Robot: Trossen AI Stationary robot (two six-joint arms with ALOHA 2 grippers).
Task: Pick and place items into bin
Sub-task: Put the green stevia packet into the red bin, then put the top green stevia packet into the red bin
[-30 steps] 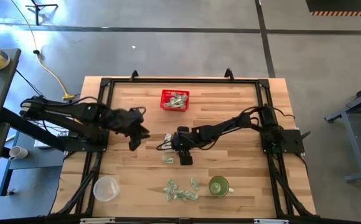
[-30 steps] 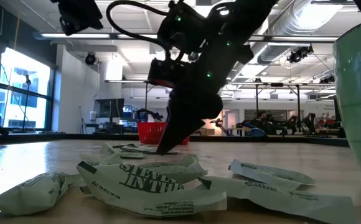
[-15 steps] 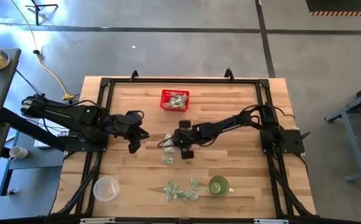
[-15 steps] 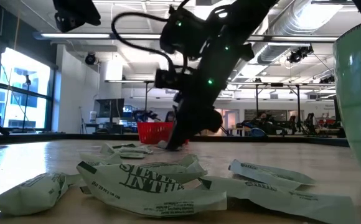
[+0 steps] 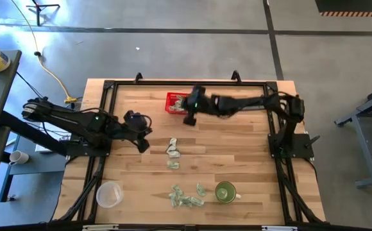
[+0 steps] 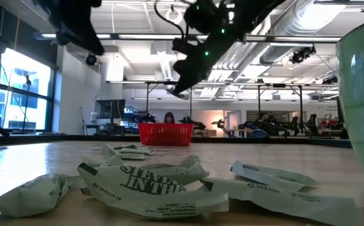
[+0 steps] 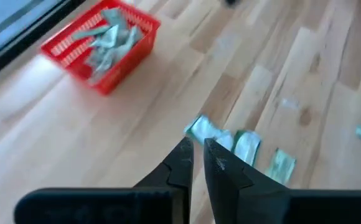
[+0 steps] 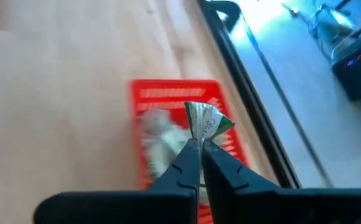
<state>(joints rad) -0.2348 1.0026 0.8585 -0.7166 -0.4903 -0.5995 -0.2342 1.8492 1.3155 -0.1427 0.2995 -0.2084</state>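
Observation:
The bin, a red basket (image 5: 180, 102), stands near the table's far edge with several crumpled green-and-white pieces inside (image 8: 159, 134). My right gripper (image 5: 189, 119) hangs high over the basket's near right corner, shut on one piece (image 8: 204, 122). My left gripper (image 5: 144, 145) is left of centre above bare wood. Its fingers (image 7: 196, 148) are a narrow gap apart with nothing between them. Loose pieces lie flat on the table at the centre (image 5: 172, 148) and in a cluster near the front edge (image 5: 186, 196). My right gripper pinches the crumpled piece between its two fingertips (image 8: 193, 144) by the piece's lower edge (image 8: 200, 138). The piece stands out beyond the tips, lifted clear of the table, with the basket (image 8: 174, 93) below it.
A clear plastic cup (image 5: 109, 194) stands at the near left and a green cup (image 5: 225, 191) at the near right, beside the front cluster. A black frame rail (image 5: 186, 83) runs around the table. Bare wood lies between the basket and the centre pieces.
My right gripper has shut on a piece at the table's centre and risen with it. It has then swung toward the far edge as far as the basket. The piece is now lifted clear of the table.

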